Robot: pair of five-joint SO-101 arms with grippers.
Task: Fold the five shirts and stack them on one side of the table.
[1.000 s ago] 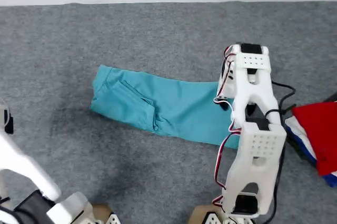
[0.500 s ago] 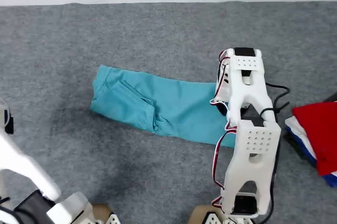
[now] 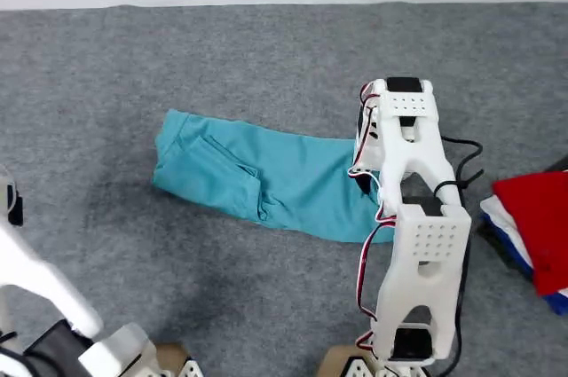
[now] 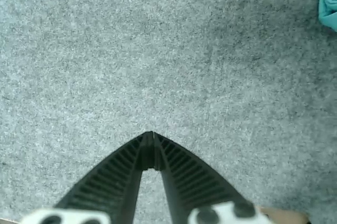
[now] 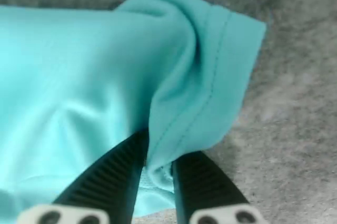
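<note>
Teal shirt (image 3: 266,177) lies around the middle of the grey tabletop (image 3: 266,49), folded into a long band. It slants a little: the left end sits toward the left edge and farther back, the right end toward the right edge and nearer the front. The left end is bunched, with a folded flap lying on top. The right end runs under the right arm (image 3: 415,217), which reaches in from the front edge and stands over that end of the band.

Right gripper (image 5: 158,155), wrist view: two black ribbed fingers (image 5: 113,174) are pinched onto a hemmed edge of the teal shirt (image 5: 95,60). A fold of cloth is squeezed between them and fills the narrow gap. The cloth rises in a ridge from the pinch, and the stitched hem corner sticks out past the fingertips with grey tabletop beside it.

Left gripper (image 4: 152,138): fingers are brought together with tips touching and nothing held, over grey surface. A scrap of teal shirt (image 4: 329,0) shows well apart from it. Left arm (image 3: 44,302) sits at the front-left corner of the tabletop, far from the shirt.

Stack of folded shirts (image 3: 524,226) sits at the right edge, with a red shirt (image 3: 540,208) on top and white and blue layers under it. The stack is just beside the right arm and not touching the teal shirt.
</note>
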